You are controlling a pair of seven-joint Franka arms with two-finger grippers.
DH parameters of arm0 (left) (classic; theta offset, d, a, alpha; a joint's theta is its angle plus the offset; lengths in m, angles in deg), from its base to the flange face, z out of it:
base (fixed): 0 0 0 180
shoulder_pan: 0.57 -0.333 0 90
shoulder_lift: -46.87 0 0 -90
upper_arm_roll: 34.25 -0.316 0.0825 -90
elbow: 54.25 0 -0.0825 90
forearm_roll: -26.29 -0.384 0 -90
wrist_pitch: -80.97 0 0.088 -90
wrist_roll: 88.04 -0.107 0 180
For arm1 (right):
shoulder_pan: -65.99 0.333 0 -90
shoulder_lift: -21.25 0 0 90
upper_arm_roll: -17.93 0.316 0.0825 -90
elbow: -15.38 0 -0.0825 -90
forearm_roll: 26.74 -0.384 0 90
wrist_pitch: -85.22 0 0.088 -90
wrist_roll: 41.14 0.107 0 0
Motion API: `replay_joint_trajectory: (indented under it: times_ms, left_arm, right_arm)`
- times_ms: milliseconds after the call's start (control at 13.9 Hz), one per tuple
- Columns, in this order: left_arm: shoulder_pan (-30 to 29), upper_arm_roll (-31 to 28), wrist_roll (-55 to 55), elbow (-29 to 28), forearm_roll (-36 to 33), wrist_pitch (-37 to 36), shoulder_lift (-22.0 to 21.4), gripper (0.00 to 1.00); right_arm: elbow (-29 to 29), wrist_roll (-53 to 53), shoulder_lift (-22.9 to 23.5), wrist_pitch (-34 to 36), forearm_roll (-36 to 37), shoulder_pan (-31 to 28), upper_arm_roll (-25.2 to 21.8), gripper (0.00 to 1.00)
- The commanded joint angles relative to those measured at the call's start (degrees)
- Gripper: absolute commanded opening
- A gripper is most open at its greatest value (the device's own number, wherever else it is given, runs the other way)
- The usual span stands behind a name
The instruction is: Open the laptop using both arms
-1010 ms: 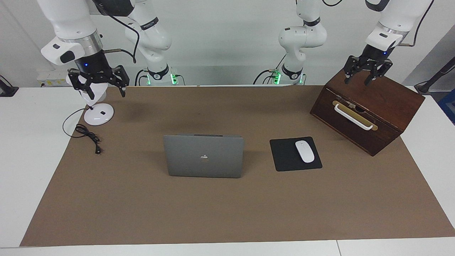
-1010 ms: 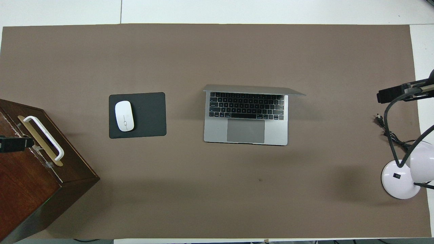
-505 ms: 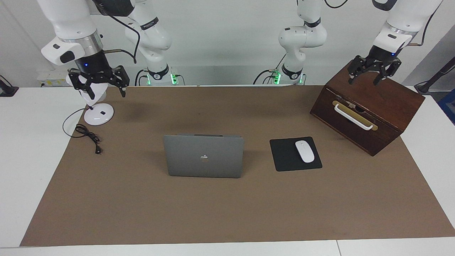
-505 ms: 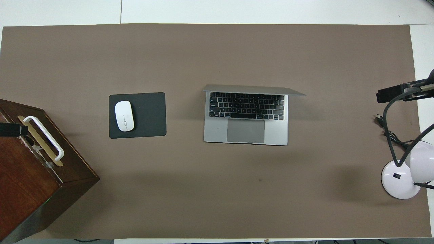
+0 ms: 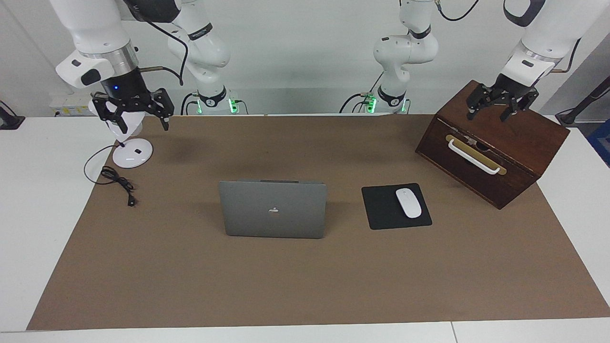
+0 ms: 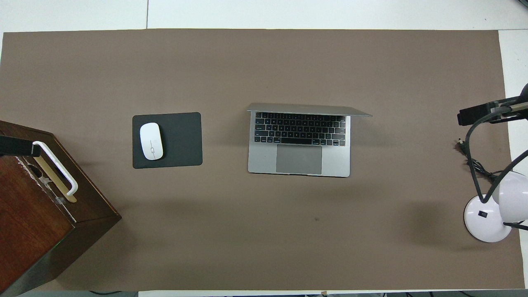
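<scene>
both grippers hang in the air at the robots' edge of the table, holding nothing. left gripper [image 5: 495, 105] is over the top of the dark wooden box [image 5: 505, 143] at the left arm's end of the table, its fingers spread apart and pointing down, clear of the wood. right gripper [image 5: 132, 114] hovers over the white desk lamp [image 5: 132, 153] at the right arm's end, fingers likewise spread wide and empty.

laptop [image 6: 299, 142] sits near the middle of the brown mat [image 5: 305, 276] – already open, its lid standing about upright with the logo side turned away from the robots, the keyboard and trackpad facing them. neither gripper is near it; both are well apart from it, one to each end of the table.

beside the laptop, toward the left arm's end, lies a black mouse pad [image 6: 181, 140] with a white mouse [image 6: 151, 141] on it. the box carries a white handle [image 5: 474, 156] on its face – it stands askew to the mat's edge. a black cable [image 5: 116, 180] trails from the lamp's base onto the mat.
</scene>
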Motion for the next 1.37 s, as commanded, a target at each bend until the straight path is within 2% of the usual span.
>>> replay_joint_trajectory:
  times_ms: [0,433,1082,1154,1298]
  left_arm:
    - [0.3,0.5,5.2,3.7,0.1,-2.5,1.9,1.0]
    - [0.3,0.5,5.2,3.6,-0.6,0.4,2.1,1.0]
    - [0.3,0.5,5.2,3.5,-1.1,0.3,2.1,1.0]
    - [0.3,0.5,5.2,3.5,-1.1,0.3,2.1,1.0]
    - [0.3,0.5,5.2,3.5,-1.1,0.2,2.1,1.0]
  right_arm:
    - [1.9,1.1,-1.3,-1.7,-0.8,-0.7,0.3,1.0]
    - [1.7,2.1,-1.3,-2.0,-0.8,-0.6,0.2,1.0]
    - [1.1,0.4,-2.6,-1.0,-0.9,1.0,-0.5,1.0]
    - [1.1,0.4,-2.6,-1.1,-0.9,4.6,-2.8,1.0]
    - [1.1,0.5,-2.4,-1.0,-1.0,13.3,-11.8,1.0]
